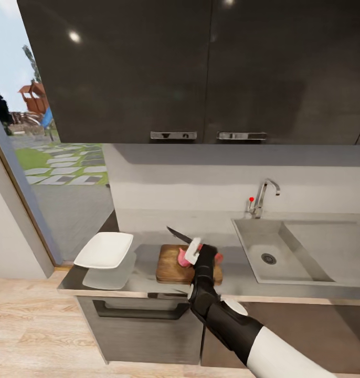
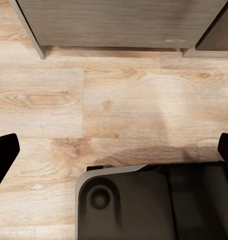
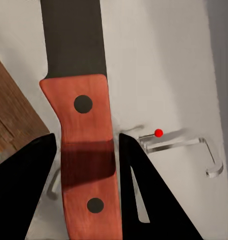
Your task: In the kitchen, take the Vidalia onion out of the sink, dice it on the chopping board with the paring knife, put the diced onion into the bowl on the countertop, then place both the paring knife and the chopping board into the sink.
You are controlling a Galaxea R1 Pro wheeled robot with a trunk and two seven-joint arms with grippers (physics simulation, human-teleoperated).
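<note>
Grey countertop [image 1: 143, 283] carries the chopping board [image 1: 169, 265], with the white bowl [image 1: 104, 249] to its left and the sink [image 1: 300, 247] to its right. The Vidalia onion [image 1: 183, 257] sits on the board under the right gripper [image 1: 197, 251], clamped on the paring knife [image 3: 86, 145]. A skewed cut could roll the onion off. The left gripper [image 2: 114, 150] hangs parted over the floor.
</note>
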